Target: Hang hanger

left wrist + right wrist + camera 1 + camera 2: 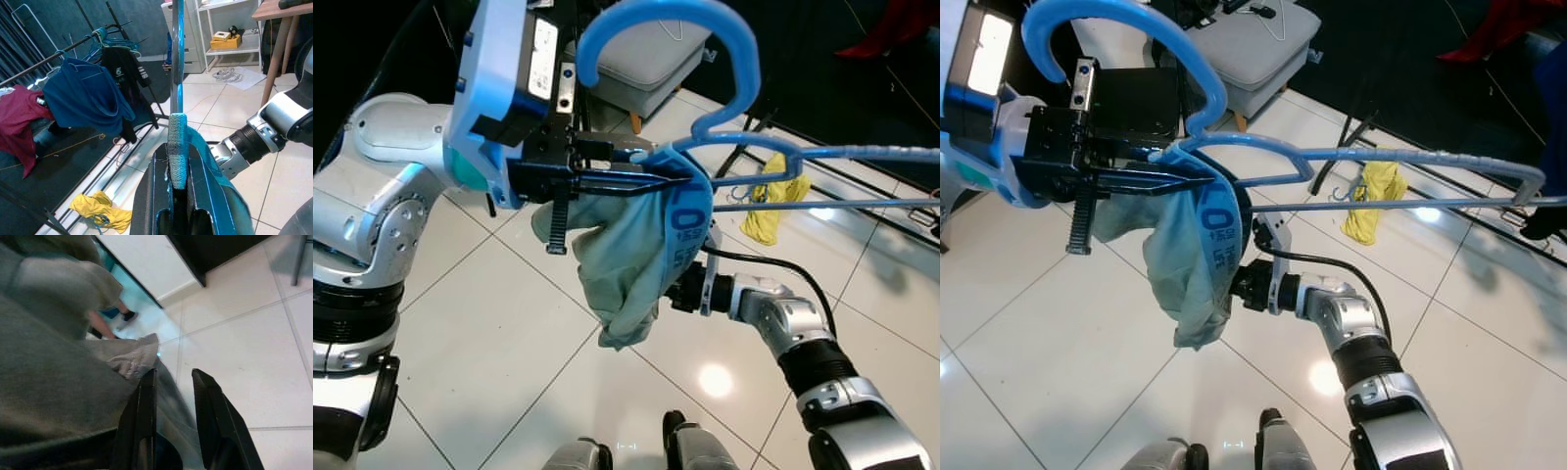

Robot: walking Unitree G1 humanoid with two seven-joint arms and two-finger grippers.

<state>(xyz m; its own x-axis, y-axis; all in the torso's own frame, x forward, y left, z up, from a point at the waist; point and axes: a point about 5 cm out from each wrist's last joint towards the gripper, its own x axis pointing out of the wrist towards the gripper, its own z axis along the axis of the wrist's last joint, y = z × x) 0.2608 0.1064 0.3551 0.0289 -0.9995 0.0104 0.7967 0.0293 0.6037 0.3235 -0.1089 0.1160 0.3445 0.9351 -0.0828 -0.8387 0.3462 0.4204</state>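
The left hand [651, 181] is raised in front of the head camera, its fingers pinched on the cloth over one shoulder of the blue hanger [724, 108], which carries a pale green T-shirt [631, 264] bunched at that end. The right hand [173, 382] sits just below and behind the hanging cloth, its fingers slightly parted with a fold of the shirt between them, above the white tiled floor [489, 333]. A yellow cloth [773, 201] lies beneath a clothes rail [73, 46] holding dark garments.

hanger [705, 59]: light blue | shirt [631, 264]: pale grey-green, blue print | rag [771, 201]: yellow
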